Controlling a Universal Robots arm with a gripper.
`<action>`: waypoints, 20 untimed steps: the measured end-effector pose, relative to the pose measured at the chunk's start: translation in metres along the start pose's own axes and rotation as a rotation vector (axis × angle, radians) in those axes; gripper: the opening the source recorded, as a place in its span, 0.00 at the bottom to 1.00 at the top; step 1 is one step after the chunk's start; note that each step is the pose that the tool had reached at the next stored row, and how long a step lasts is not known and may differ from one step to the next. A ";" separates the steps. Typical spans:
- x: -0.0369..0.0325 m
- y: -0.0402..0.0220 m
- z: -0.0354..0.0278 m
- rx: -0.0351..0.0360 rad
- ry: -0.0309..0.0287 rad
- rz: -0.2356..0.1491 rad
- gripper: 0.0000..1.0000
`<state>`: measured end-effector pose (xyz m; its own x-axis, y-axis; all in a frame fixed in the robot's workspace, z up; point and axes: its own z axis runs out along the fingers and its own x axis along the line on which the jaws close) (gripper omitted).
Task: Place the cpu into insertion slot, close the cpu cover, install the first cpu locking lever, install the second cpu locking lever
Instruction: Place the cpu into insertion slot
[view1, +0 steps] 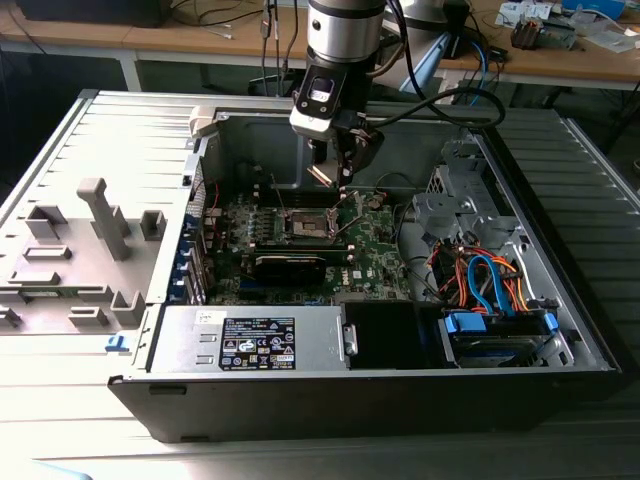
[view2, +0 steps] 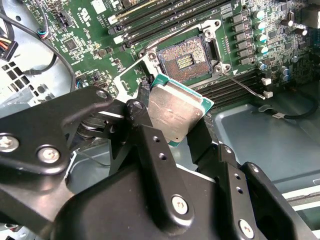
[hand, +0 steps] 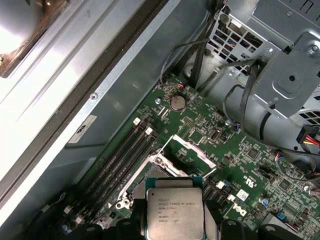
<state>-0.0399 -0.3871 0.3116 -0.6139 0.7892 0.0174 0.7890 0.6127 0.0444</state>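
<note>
Upper middle in the exterior view, the gripper (view1: 335, 175), clamped edgewise on the cpu (view2: 176, 111), hangs above the bare insertion slot (view2: 184, 59): placing step, likely needing square, level alignment.

Grey ribbed metal surface (view1: 90, 130) catches bright glare at the exterior view's left and carries pale grey plastic fixture blocks (view1: 105, 215), with a long wooden desk (view1: 150, 40) on white legs (view1: 130, 70) behind, strewn with cables (view1: 205, 12).
</note>
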 end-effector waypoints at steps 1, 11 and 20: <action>0.0000 0.0000 0.0000 0.0000 -0.0001 0.001 0.55; 0.0000 0.0000 0.0002 -0.0002 -0.0007 0.014 0.55; 0.0000 0.0000 0.0003 -0.0004 -0.0011 0.024 0.55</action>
<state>-0.0399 -0.3871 0.3113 -0.5947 0.8038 0.0173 0.8036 0.5936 0.0444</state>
